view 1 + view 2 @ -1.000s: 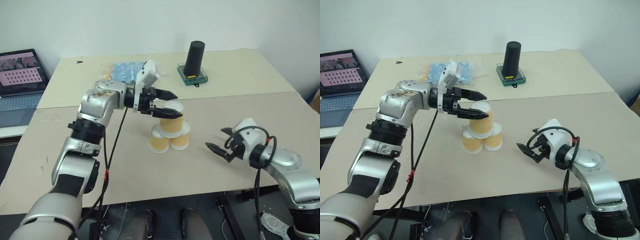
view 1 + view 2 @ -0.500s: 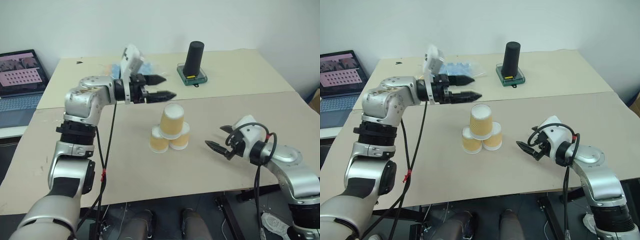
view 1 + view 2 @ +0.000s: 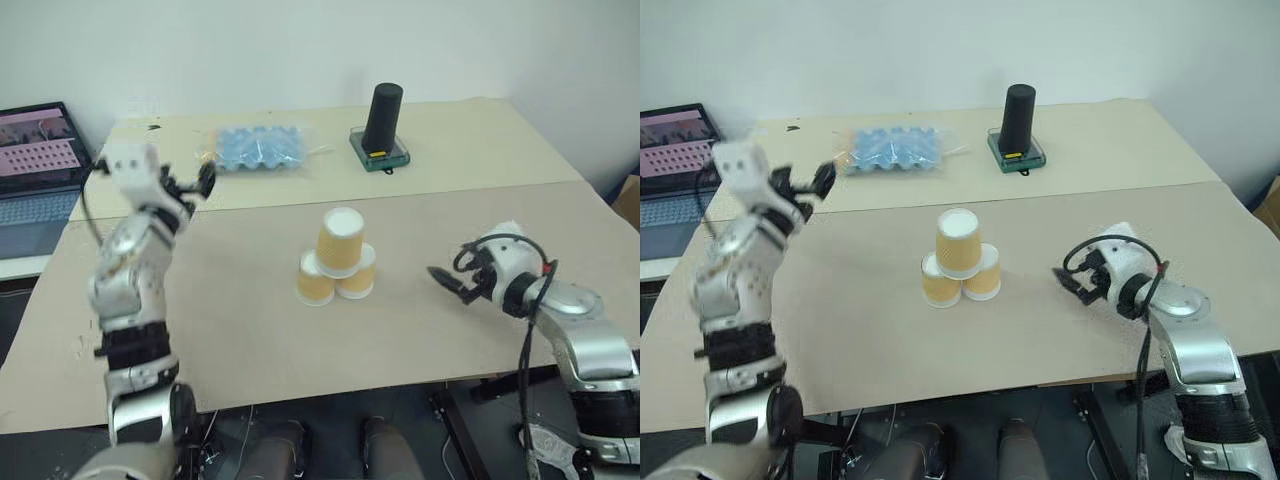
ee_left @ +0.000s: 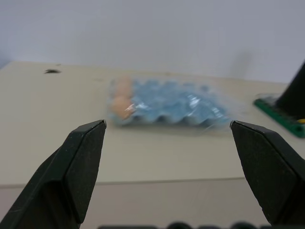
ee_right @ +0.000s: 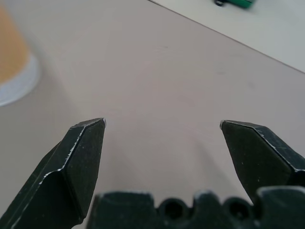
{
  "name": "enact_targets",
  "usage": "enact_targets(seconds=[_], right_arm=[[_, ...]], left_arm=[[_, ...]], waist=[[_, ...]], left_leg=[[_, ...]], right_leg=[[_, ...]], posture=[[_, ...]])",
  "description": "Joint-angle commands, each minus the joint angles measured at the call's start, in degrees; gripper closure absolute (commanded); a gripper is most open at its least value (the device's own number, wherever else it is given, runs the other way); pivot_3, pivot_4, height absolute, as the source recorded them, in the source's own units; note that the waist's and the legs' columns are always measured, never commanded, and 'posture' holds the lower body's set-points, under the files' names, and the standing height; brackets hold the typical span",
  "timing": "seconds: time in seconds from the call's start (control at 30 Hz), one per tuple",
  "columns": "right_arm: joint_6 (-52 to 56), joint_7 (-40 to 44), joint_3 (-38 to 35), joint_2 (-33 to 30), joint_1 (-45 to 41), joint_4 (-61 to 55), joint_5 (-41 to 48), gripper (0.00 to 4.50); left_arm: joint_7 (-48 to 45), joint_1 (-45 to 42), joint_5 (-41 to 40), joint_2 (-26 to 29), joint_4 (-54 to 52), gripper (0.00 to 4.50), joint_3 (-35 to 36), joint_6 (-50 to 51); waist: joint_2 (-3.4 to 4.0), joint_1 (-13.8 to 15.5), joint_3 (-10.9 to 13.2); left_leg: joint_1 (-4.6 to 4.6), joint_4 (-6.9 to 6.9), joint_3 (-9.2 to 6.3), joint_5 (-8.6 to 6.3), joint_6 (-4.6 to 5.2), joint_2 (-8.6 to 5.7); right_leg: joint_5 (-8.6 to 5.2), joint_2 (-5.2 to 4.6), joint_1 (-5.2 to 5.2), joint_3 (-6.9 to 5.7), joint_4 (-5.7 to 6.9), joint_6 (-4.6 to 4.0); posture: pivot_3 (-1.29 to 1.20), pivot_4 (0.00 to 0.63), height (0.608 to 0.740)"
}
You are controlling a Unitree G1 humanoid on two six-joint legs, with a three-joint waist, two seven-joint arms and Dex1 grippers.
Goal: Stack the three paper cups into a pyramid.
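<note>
The three paper cups stand as a pyramid mid-table: two orange-tan cups (image 3: 316,283) (image 3: 359,280) side by side and a third cup (image 3: 340,241) on top of them. No gripper touches them. My left gripper (image 3: 190,184) is far off to the left, near the table's left edge, open and empty; its black fingers (image 4: 86,157) frame the blue egg tray (image 4: 167,105). My right gripper (image 3: 446,281) hovers low to the right of the pyramid, open and empty, its wrist view catching one lower cup (image 5: 13,62) at the side.
A tall black cylinder (image 3: 383,115) on a green base (image 3: 380,154) stands at the back. The blue egg tray in clear plastic (image 3: 257,148) lies back left. A laptop (image 3: 35,165) sits beyond the table's left edge. A seam (image 3: 480,188) runs across the tabletop.
My left gripper has let go of the top cup, pulled back and swung far left. The top cup stays on the two lower ones. The right gripper drifted slightly right.
</note>
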Motion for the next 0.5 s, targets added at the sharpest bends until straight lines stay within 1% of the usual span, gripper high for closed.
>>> enact_targets(seconds=[0.03, 0.13, 0.2, 0.27, 0.33, 0.5], right_arm=[[-3.51, -8.97, -5.28, 3.22, -1.07, 2.40, -2.48, 0.00], [-6.12, -12.73, -5.88, 6.59, -1.33, 2.94, -3.39, 0.00], [-9.53, -14.37, -7.04, 9.99, -1.52, 2.81, -1.99, 0.00], [-12.29, -15.18, -7.93, 12.05, -1.46, 3.08, -1.43, 0.00], [-14.09, -16.12, -9.05, 13.58, -1.40, 4.19, -0.90, 0.00], [-16.95, -16.51, -8.95, 14.77, -0.15, 8.72, -1.28, 0.00]], left_arm=[[5.04, 4.54, 1.45, 1.40, -4.86, 0.04, 5.56, -3.99], [6.22, 7.79, 1.52, 1.24, -4.44, 0.04, 7.24, -7.20], [6.46, 9.93, 1.47, 0.62, -3.62, 0.04, 7.86, -9.80], [6.04, 11.27, 0.38, -0.19, -3.19, 0.04, 8.13, -11.61], [5.92, 12.17, 0.40, -0.60, -2.45, 0.04, 7.90, -14.22], [5.03, 13.08, 0.16, -0.78, 2.04, 0.04, 7.35, -18.17]], waist=[[-0.01, 0.45, -0.01], [-0.01, 0.63, -0.02], [-0.01, 0.67, -0.04], [0.01, 0.61, -0.05], [0.01, 0.57, -0.05], [0.01, 0.41, -0.07]], left_leg=[[0.00, 0.00, 0.00, 0.00, -0.01, 0.01], [0.04, 0.00, -0.01, -0.01, -0.02, 0.01], [0.07, 0.00, -0.01, -0.07, 0.05, -0.02], [0.18, 0.00, -0.01, -0.19, 0.23, -0.02], [0.22, 0.00, -0.01, -0.25, 0.33, -0.02], [0.44, 0.00, -0.01, -0.28, 0.37, -0.01]], right_leg=[[0.00, 0.01, 0.00, -0.01, -0.02, 0.00], [0.00, 0.00, 0.03, -0.03, -0.01, -0.01], [0.01, -0.02, 0.07, -0.04, -0.01, -0.03], [0.02, -0.01, 0.17, -0.04, -0.01, -0.04], [0.03, 0.00, 0.15, -0.06, -0.01, -0.05], [0.02, 0.03, 0.22, -0.09, -0.04, -0.05]], posture=[[0.00, 0.150, 0.728], [0.00, 0.150, 0.728], [0.00, 0.150, 0.728], [0.00, 0.150, 0.728], [0.00, 0.150, 0.728], [0.00, 0.150, 0.728]])
